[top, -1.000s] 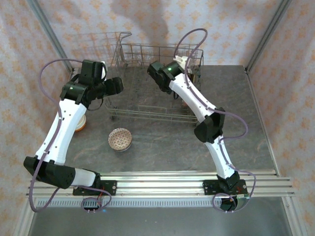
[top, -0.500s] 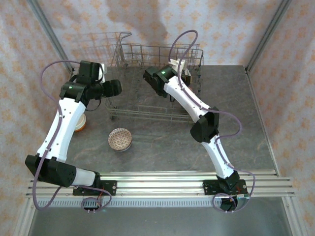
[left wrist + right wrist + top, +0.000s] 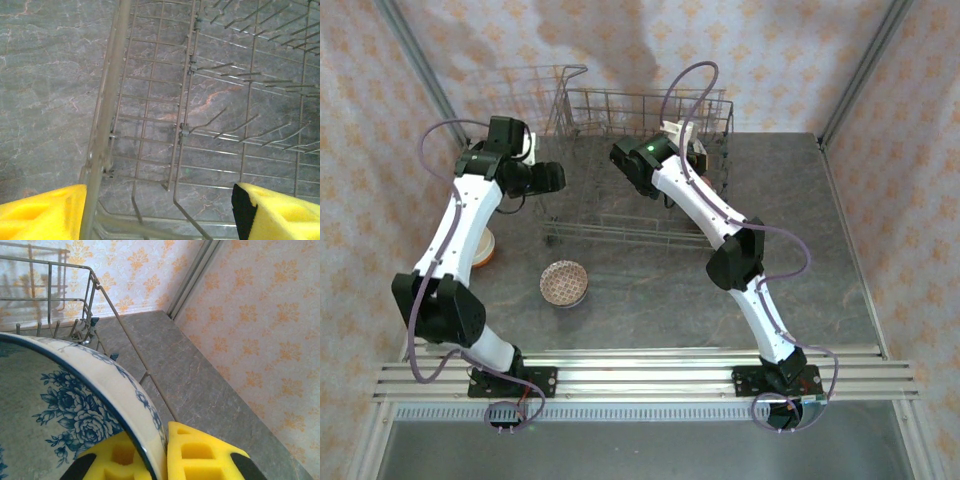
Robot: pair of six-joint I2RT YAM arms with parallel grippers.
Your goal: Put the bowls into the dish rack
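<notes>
Right gripper (image 3: 159,452) pinched blue-floral bowl (image 3: 60,405) by its rim. Glazed ceramic: likely stiff, slippery, chip-prone, so rim grip suited. Left gripper (image 3: 160,212) gaped wide over dish rack (image 3: 111,135).

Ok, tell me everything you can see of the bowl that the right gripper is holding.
The bowl looks like glazed ceramic. Its inside is cream with blue roses and leaves, and a band of small blue flowers runs under a dark blue line along the rim. Only part of it is in frame, tilted towards the wrist camera. The right gripper pinches its rim, one side inside the bowl and one outside. The dish rack rises behind it; contact between them cannot be told.
</notes>
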